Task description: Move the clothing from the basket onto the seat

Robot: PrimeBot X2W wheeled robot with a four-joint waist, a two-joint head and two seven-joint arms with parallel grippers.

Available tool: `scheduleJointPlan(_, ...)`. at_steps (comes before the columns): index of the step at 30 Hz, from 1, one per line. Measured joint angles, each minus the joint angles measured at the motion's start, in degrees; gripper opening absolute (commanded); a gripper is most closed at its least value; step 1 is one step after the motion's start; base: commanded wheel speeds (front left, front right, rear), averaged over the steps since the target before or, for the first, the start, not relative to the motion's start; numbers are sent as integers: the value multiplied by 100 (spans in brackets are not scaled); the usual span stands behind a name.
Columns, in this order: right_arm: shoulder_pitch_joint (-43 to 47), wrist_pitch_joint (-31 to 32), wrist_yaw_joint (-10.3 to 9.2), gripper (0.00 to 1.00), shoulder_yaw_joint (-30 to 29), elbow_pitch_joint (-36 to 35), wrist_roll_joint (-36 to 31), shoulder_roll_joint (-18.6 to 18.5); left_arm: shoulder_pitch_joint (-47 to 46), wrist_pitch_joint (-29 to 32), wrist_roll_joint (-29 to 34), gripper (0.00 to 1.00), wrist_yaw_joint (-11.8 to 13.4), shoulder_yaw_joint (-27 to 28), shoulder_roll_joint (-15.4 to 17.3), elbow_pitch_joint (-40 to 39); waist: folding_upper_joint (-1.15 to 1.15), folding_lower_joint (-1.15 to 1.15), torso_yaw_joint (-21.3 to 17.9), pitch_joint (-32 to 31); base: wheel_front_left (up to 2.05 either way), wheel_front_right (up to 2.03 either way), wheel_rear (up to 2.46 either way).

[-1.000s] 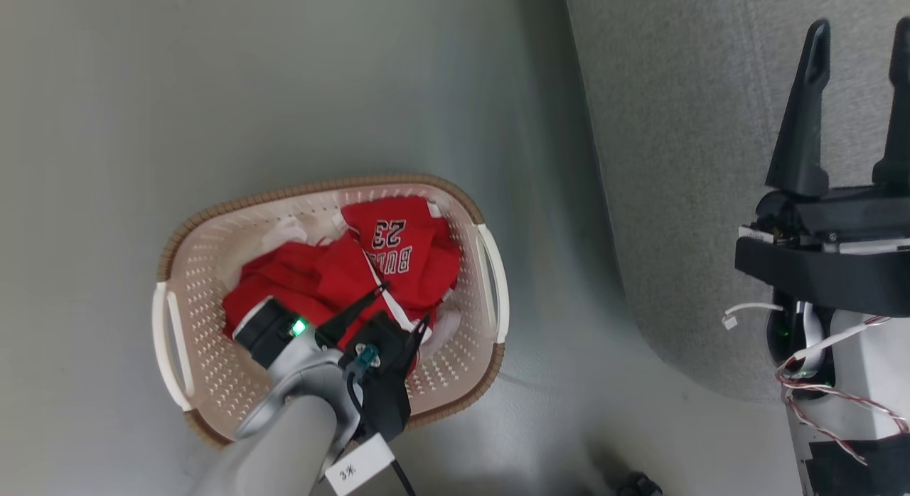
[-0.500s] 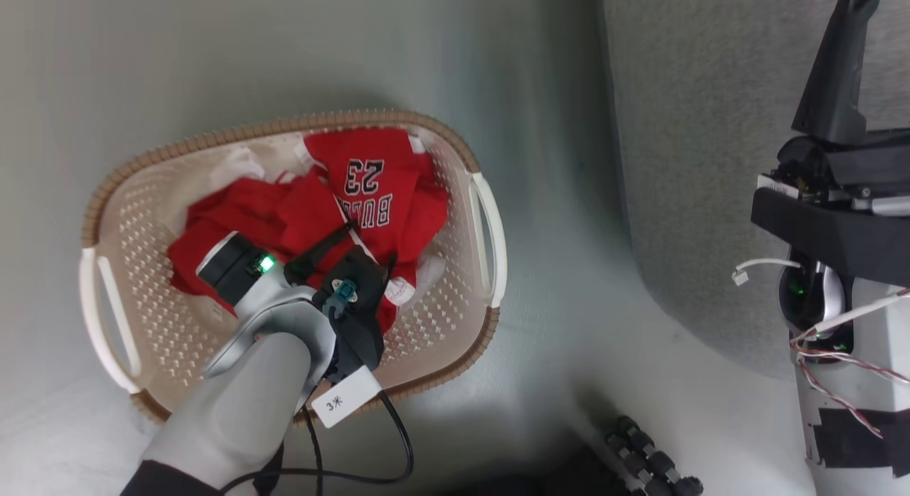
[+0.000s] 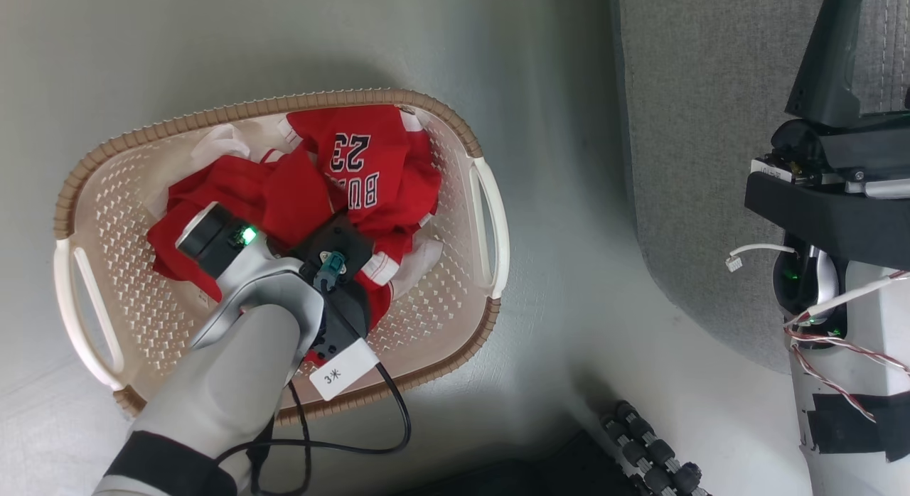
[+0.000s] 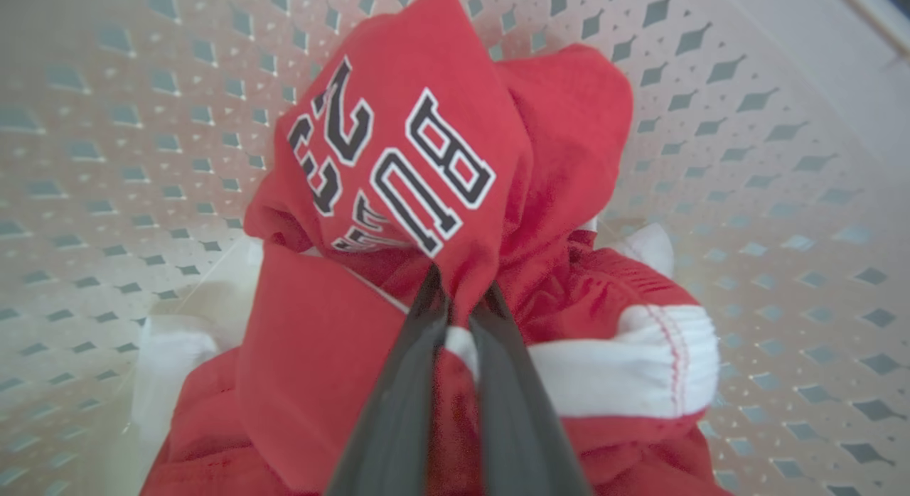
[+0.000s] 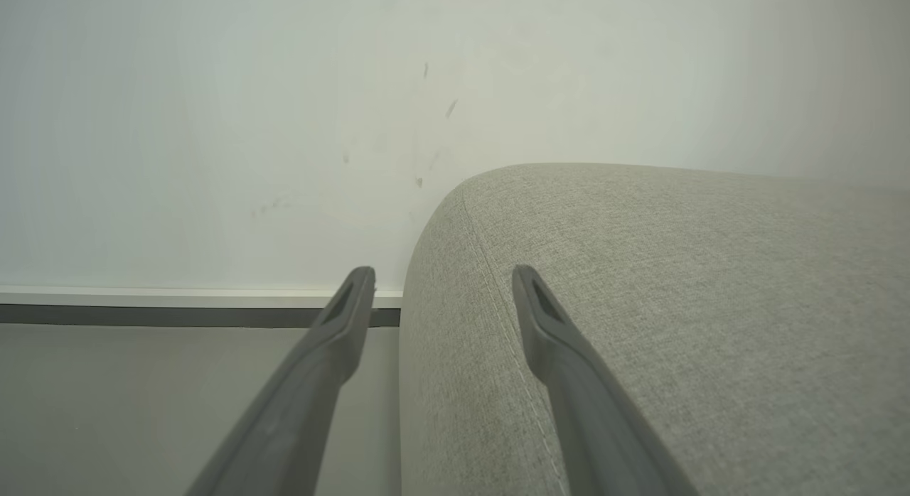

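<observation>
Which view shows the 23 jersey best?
Left wrist view: red fabric jersey numbered 23, close-up, pinched by left tool. Head view shows it smaller, in the cream perforated basket. Right wrist view faces the grey woven sofa.

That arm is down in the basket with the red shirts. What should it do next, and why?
Probably lift the left gripper straight up: it looks pinched shut on a fold of the clothing, which lies in the basket beside the seat.
</observation>
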Motion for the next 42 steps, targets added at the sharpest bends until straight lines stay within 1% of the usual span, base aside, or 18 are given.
scheduleJointPlan(3,-9,0,0,100,-21,101,-8,1,-32,-145,-1,0,48,-1,-54,38,0,0,17,-24,0,0,0)
scheduleJointPlan(8,-14,-1,5,100,-24,258,-19,1,-48,-352,-80,0,48,54,-155,71,-1,-1,84,-129,0,0,0)
scheduleJointPlan(15,-27,-1,76,100,88,637,-33,11,-44,-549,-374,0,-10,172,-219,57,-1,-1,226,-397,0,0,0)
scheduleJointPlan(20,-26,-1,177,100,212,943,-49,22,30,-602,-669,0,-65,310,-232,-54,-1,-1,353,-691,0,0,0)
scheduleJointPlan(28,125,-1,247,100,266,1322,-49,23,292,-603,-990,0,-210,397,-281,-557,-1,-1,594,-1257,0,0,0)
scheduleJointPlan(35,385,0,282,100,245,1627,-48,22,375,-604,-1169,0,-255,408,-310,-1122,-1,-1,844,-1788,0,0,0)
scheduleJointPlan(42,594,1,380,100,276,1952,-46,23,374,-604,-1323,0,-261,409,-271,-1567,-1,-1,1097,-2429,0,0,0)
